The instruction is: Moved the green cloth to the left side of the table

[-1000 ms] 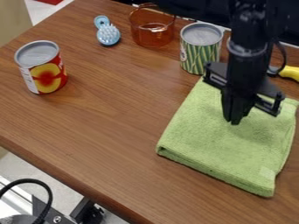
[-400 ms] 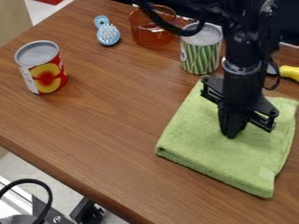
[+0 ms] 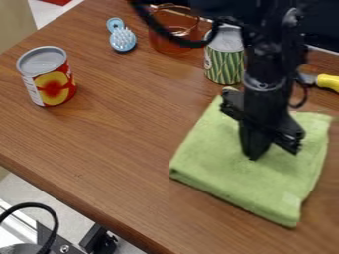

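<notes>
My gripper [image 3: 254, 158] points down at the middle of the folded green cloth [image 3: 228, 171], its tips on the cloth's surface. The cloth lies flat on the right half of the wooden table [image 3: 112, 144]. The fingertips are together, or nearly so; whether a fold of cloth is between them is hidden. The arm covers part of the cloth's upper right.
A red and yellow can [image 3: 49, 82] stands at the left. Along the back are a blue brush [image 3: 122, 38], an orange transparent pot [image 3: 169, 42] and a green striped can [image 3: 224, 64] close behind the cloth. A yellow-handled tool [image 3: 327, 83] lies at the right.
The gripper has come lower and toward the front, then a little left. The cloth has shifted slightly left along with it.
</notes>
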Controlling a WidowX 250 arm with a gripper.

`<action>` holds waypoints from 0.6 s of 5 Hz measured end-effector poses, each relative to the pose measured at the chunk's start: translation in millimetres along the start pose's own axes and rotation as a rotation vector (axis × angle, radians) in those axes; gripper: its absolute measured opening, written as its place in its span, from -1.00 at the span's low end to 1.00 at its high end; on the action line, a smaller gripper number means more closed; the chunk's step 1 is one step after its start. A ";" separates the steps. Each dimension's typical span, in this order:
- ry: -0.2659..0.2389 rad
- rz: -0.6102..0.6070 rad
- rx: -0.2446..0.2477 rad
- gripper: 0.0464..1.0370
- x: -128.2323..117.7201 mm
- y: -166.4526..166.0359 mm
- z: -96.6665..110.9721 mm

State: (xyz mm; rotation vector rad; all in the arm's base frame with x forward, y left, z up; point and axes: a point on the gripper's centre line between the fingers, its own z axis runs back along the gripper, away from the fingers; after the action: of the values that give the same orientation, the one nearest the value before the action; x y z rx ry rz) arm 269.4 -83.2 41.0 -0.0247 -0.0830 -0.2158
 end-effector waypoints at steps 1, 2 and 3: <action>0.009 0.020 0.026 -0.99 -12.9 13.2 1.6; 0.010 0.029 0.036 -0.99 -21.7 24.4 1.4; 0.018 0.020 0.050 -0.99 -28.0 37.8 1.5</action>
State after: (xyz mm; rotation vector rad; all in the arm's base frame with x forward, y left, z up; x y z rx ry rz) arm 250.1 -40.2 39.6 0.0262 -0.0705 -0.1941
